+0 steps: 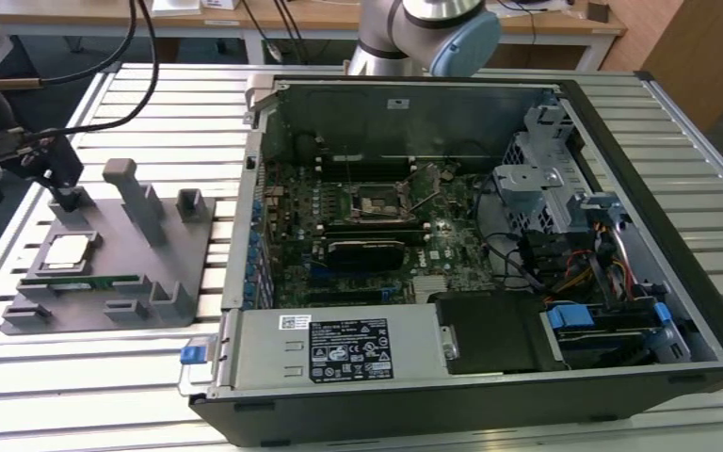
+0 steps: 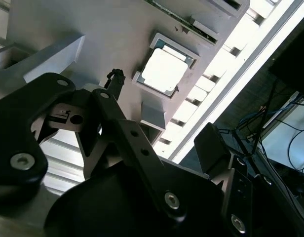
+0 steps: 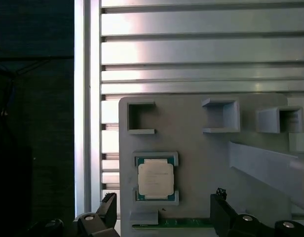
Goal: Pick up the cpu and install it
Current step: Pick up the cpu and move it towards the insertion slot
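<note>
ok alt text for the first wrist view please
The cpu lies flat in its recess on a grey holder plate, the open gripper poised over the plate close by, fingertips wide apart. A slatted metal table lies under the plate.

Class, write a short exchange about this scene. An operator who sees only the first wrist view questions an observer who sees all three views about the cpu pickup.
Operator: The open gripper frames the cpu on the fixture. Where is the computer?
Observer: An open case lies to the exterior view's right of the fixture, with the socket on its board.
Operator: Is the gripper touching the cpu?
Observer: No. In the exterior view it hangs above the cpu, clear of it.
</note>
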You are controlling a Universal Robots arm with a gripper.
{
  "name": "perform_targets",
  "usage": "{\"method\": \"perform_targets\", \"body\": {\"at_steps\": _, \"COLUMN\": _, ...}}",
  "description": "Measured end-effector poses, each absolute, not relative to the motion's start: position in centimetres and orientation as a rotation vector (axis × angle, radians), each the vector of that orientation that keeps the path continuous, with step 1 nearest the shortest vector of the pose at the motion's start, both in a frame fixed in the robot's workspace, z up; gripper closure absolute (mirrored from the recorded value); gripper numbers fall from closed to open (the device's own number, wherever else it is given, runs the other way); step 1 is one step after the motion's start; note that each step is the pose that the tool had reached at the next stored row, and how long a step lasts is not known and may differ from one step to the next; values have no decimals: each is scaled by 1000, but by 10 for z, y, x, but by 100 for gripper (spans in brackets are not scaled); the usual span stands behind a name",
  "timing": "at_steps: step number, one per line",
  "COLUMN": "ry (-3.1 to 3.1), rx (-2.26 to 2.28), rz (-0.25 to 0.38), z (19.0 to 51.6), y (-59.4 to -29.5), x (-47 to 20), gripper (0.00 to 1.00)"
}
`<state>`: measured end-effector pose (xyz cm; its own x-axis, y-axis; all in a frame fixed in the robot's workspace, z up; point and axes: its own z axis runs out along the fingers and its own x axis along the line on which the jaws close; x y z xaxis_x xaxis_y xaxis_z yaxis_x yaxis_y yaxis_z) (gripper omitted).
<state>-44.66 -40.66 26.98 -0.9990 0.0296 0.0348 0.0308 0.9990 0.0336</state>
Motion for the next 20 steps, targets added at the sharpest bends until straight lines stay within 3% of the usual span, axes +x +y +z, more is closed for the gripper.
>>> {"method": "perform_targets", "body": {"at_steps": 20, "ry": -3108, "rx": -46, "rz": -53, "z": 237, "y": -407, "x": -451, "gripper": 16}}
